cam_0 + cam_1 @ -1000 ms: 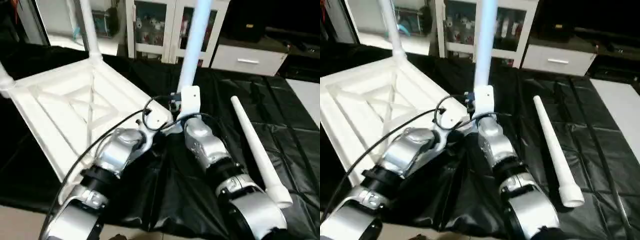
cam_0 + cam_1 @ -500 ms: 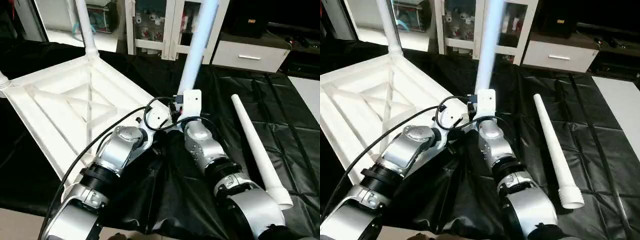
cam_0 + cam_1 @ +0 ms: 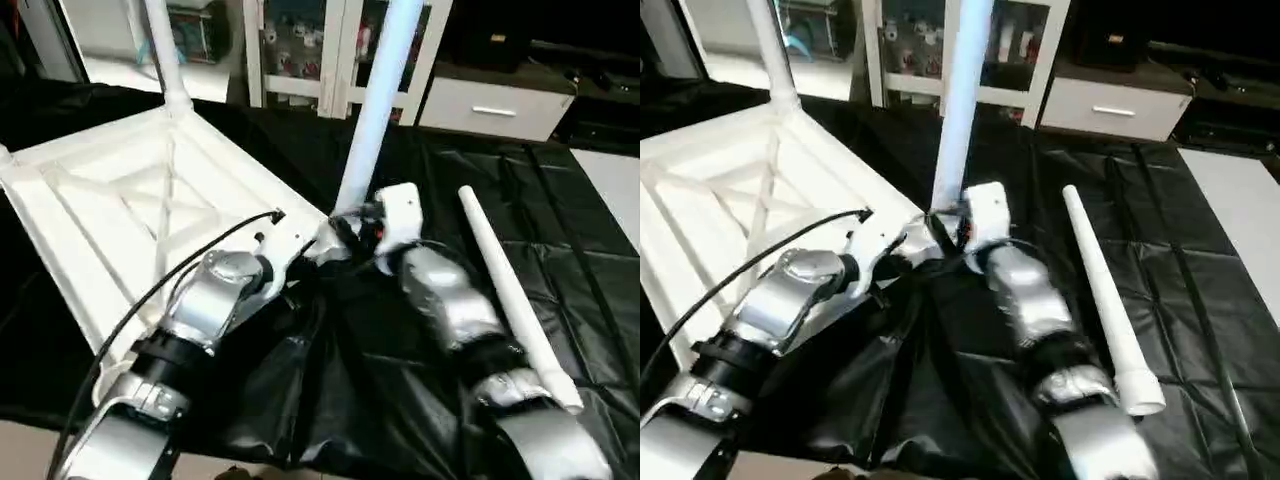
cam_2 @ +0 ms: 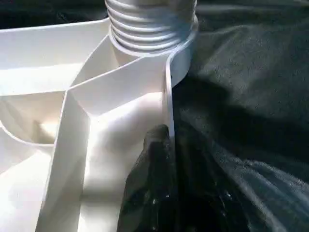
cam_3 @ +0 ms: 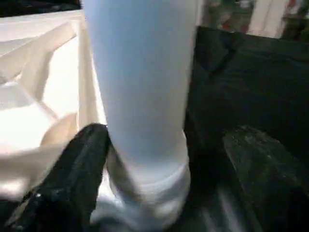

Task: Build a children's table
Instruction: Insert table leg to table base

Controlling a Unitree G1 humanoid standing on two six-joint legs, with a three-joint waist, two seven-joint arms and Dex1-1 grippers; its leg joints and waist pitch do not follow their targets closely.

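Left eye view, tabletop (image 3: 120, 200) underside up, socketed leg (image 3: 375, 100) upright, loose leg (image 3: 505, 290) lying flat, left gripper (image 4: 157, 145) closed, right gripper (image 5: 159, 159) open.

Right pincer (image 5: 145, 193) has let go of the upright leg (image 3: 375, 110): its fingers (image 5: 72, 179), closed on the shaft earlier, now stand wide on either side of it, one apart from it. Right forearm (image 3: 450, 305) has swung outward, away from the leg toward the loose leg (image 3: 510, 300) lying on the desk (image 3: 560, 200). Its wrist has turned beside the leg's base.
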